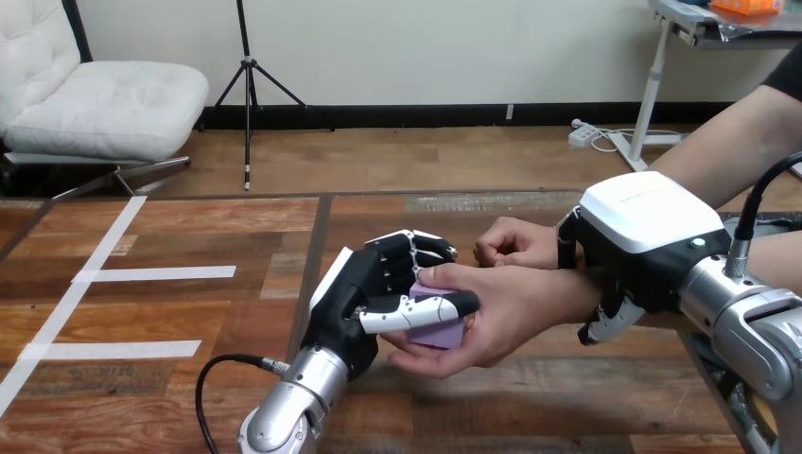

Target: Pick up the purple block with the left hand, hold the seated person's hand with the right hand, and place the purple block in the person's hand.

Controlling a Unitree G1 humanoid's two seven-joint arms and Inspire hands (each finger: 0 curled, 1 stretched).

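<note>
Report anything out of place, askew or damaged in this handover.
Nothing stands out. The purple block sits level in the person's nearer hand, pinched by the left hand. The right hand curls round the person's wrist. No spill or damage shows on the wooden table.

Block (437, 334): mostly covered by thumb of my left hand (364, 293) and fingers of person's near hand (511, 307); only lilac patches show. My right hand (643, 222): palm hidden under own shell, fingers pass behind person's wrist (570, 293), thumb shows below it. Both my forearms run off bottom edge. Person's arm cut off at right edge.
</note>
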